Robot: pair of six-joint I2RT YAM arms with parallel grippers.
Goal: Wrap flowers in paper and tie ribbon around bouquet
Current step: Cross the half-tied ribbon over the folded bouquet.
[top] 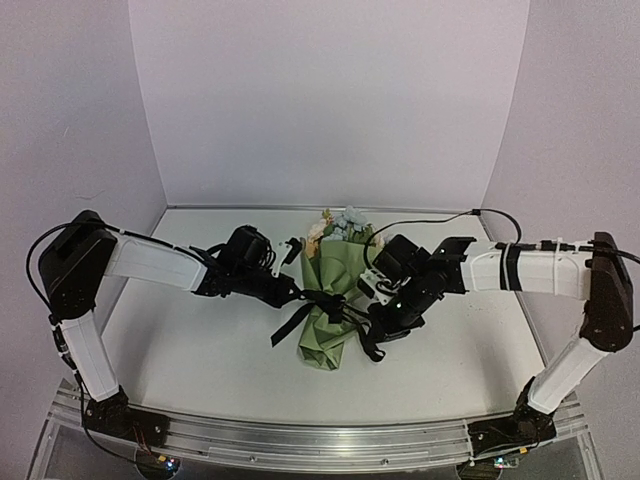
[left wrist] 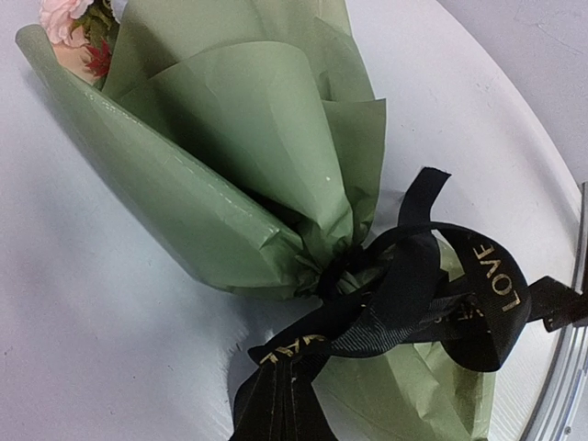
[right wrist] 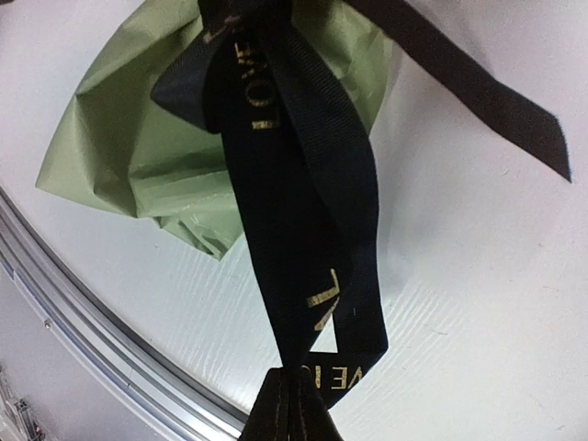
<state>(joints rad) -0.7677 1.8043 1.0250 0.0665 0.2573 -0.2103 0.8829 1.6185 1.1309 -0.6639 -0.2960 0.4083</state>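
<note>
The bouquet (top: 333,300) lies in the middle of the table, a sage green paper (left wrist: 230,138) cone with its wide end pointing away. Cream and pale blue flowers (top: 340,225) show at that far end, and a pink bloom (left wrist: 60,18) peeks out in the left wrist view. A black ribbon (left wrist: 404,294) with gold lettering is knotted round the cone's narrow neck. My left gripper (left wrist: 279,363) is shut on a ribbon strand left of the knot. My right gripper (right wrist: 289,372) is shut on a folded ribbon loop (right wrist: 294,202), still slack to the right. A loose tail (right wrist: 478,92) lies on the table.
An aluminium rail (top: 300,440) runs along the table's near edge, close to the cone's narrow end (right wrist: 138,147). White walls close in the back and both sides. A black cable (top: 430,222) arcs above the right arm.
</note>
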